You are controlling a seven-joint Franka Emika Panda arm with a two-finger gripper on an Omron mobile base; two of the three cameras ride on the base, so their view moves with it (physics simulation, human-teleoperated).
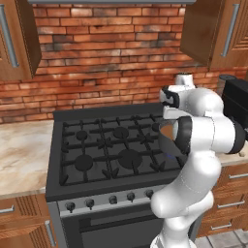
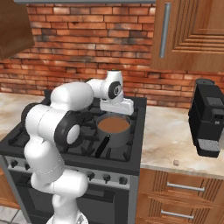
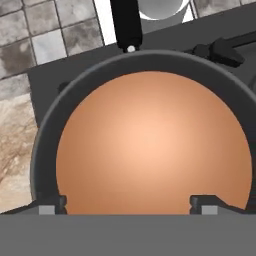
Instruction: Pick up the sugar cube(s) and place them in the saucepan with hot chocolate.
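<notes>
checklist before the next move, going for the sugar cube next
1. Hand open with nothing between the fingertips: ok.
2. Hand clear of the saucepan: not ok, it hangs right over the brown liquid and should lift first.
3. Saucepan upright on the stove, handle pointing to the front: ok.
4. Sugar cube located: ok, it lies on the counter right of the stove, near the front edge.
5. Room around the cube: ok, the coffee machine stands apart from it.
6. A cube already in the pan: cannot tell, none shows on the surface.
</notes>
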